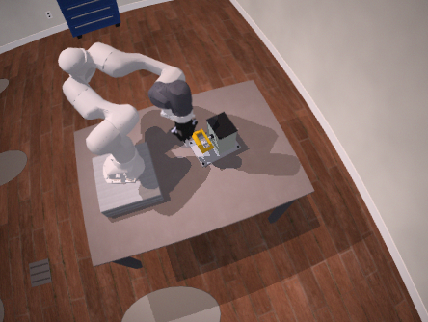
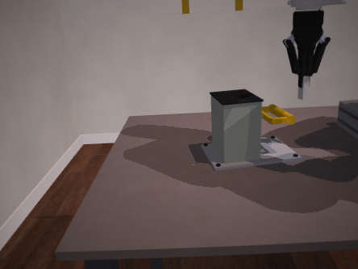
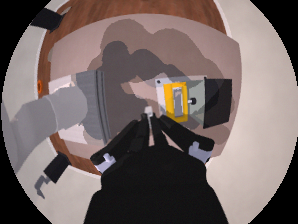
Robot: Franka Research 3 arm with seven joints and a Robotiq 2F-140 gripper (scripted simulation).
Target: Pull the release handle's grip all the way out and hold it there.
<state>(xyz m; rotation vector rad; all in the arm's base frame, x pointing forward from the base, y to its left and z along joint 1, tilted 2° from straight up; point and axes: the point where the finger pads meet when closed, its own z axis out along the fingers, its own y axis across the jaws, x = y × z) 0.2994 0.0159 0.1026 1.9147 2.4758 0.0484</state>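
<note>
The yellow release handle's grip (image 1: 206, 148) (image 2: 289, 119) (image 3: 169, 102) stands out level from its pale green housing (image 1: 228, 142) (image 2: 242, 133), which has a black top (image 3: 218, 100). A stretch of its side arms shows between bar and housing. My gripper (image 1: 187, 143) (image 2: 303, 97) (image 3: 149, 111) points down with its fingers together, shut and empty. In the exterior view its tips are higher than the grip and out beyond the bar, on the side away from the housing. A gap shows between the tips and the grip; they do not touch.
The housing stands on a light base plate (image 1: 204, 161) (image 2: 282, 150) with dark bolts, on the table (image 1: 231, 202) (image 2: 161, 225). The arm's grey base block (image 1: 108, 193) (image 2: 351, 114) (image 3: 92, 105) is on the side of the gripper away from the housing. A blue cabinet (image 1: 92, 16) stands beyond the table.
</note>
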